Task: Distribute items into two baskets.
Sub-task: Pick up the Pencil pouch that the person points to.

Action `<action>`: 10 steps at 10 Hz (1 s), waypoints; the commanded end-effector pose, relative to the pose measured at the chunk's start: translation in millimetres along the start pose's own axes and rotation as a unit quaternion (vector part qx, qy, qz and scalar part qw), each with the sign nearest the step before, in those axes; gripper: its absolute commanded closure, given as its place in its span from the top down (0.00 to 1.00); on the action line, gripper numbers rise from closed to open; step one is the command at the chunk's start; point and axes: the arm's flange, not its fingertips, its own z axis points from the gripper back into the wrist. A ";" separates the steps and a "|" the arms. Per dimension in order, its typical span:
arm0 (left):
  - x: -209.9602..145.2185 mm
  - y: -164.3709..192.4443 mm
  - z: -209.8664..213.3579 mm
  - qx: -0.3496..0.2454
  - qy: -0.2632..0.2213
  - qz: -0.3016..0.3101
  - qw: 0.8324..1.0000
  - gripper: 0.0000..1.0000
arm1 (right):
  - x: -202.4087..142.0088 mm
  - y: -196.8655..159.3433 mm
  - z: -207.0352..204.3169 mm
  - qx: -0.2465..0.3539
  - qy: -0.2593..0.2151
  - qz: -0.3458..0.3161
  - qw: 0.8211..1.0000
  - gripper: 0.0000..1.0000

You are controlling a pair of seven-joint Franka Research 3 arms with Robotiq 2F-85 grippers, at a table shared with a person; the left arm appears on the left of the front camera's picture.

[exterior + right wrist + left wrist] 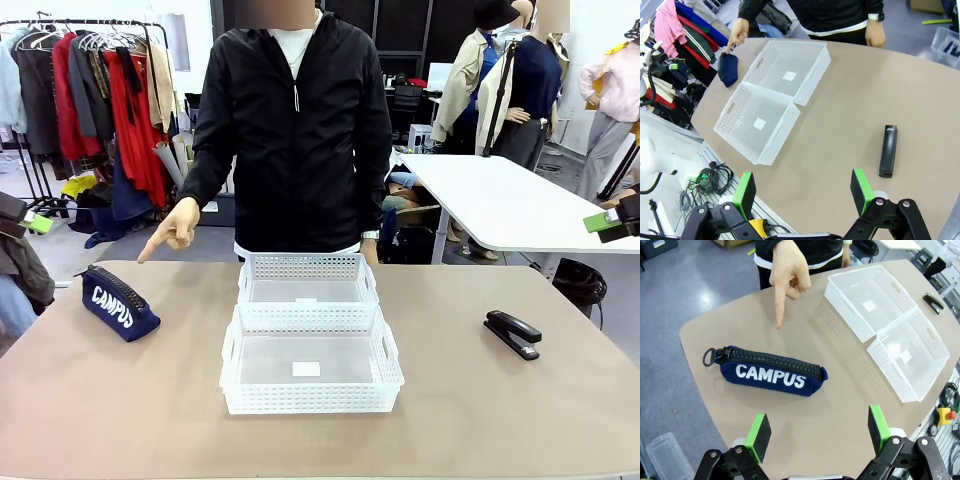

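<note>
Two white lattice baskets sat one behind the other in the middle of the table (480, 420), touching at their long rims. The near basket (310, 398) showed just its clear bottom and a small white label, and the far basket (305, 266) showed the same.

The pouch (118, 304) lay on the table's left part, well apart from the baskets. It was dark navy and soft, with "CAMPUS" in white capitals on its side. A black zip ran along its top, with a ring pull at one end. A person's hand (175, 228) pointed one finger down toward it, the fingertip clear of the fabric.

The stapler (512, 333) lay flat on the right part of the table, also well away from the baskets. It was black, slim and closed.

The left gripper (819, 429) hung above the table with its green pads spread wide, and the pouch lay just beyond them. The right gripper (802, 189) hung the same way, its fingers wide apart, with the stapler a little past one pad.
</note>
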 end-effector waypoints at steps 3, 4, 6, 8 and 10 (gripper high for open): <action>9.8 -1.8 -7.6 0.013 0.023 0.020 0.999 1.00 | 1.5 -1.1 1.0 0.002 0.000 0.008 1.000 1.00; 18.8 -3.6 -13.5 0.020 0.038 0.018 0.999 1.00 | 1.5 -1.1 1.0 0.002 0.000 0.008 1.000 1.00; 39.7 -4.2 -33.7 0.047 0.085 0.076 0.992 1.00 | 1.5 -1.1 1.0 0.002 0.000 0.008 1.000 1.00; 59.6 -5.7 -53.1 0.082 0.117 0.131 0.981 1.00 | 1.5 -1.1 1.0 0.002 0.000 0.008 1.000 1.00; 80.7 -10.4 -80.0 0.132 0.157 0.204 0.957 1.00 | 1.5 -1.1 1.0 0.002 0.000 0.008 1.000 1.00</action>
